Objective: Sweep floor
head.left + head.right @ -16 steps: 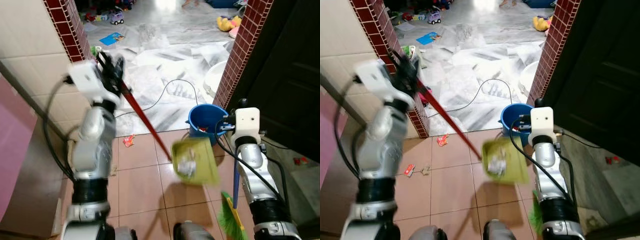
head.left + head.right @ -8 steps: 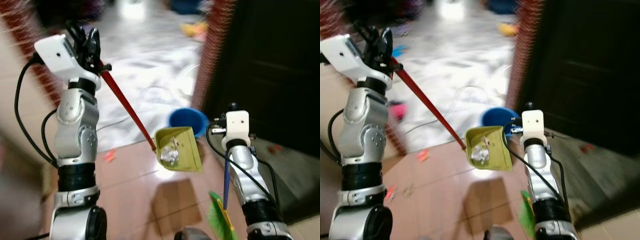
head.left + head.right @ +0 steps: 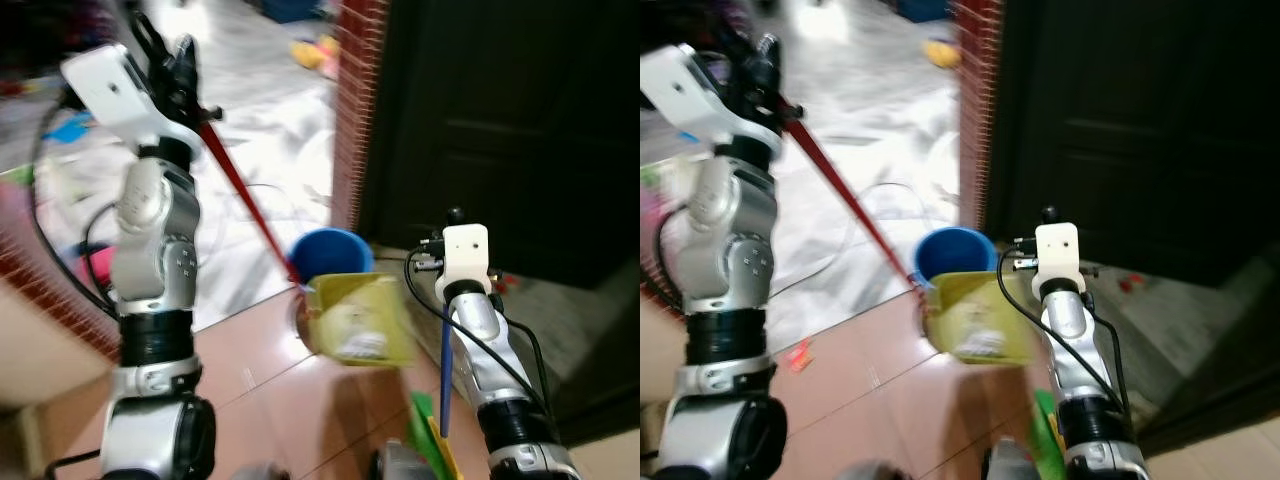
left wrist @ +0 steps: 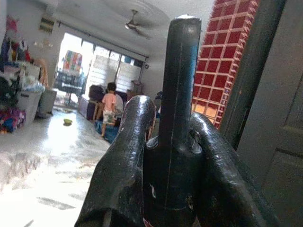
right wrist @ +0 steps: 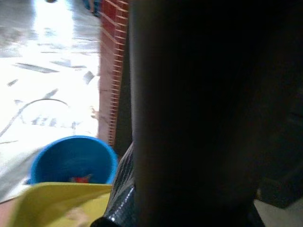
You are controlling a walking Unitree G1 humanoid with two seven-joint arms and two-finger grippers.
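Note:
My left gripper is raised high and shut on the top of the dustpan's red handle; in the left wrist view its fingers clasp the dark handle end. The yellow-green dustpan hangs tilted, blurred, with pale litter inside, just in front of the blue bucket. My right gripper is shut on the broom's blue handle, and its green bristles are low by my right side. The right wrist view has the bucket and the dustpan edge beyond the dark handle.
A red brick pillar and a dark door stand to the right of the bucket. White marble floor with a black cable and toys lies behind. A person stands far off in the room.
The camera has swung to the right. The dustpan has come closer to the blue bucket, and its front hangs about as before. The broom stays upright in my right gripper.

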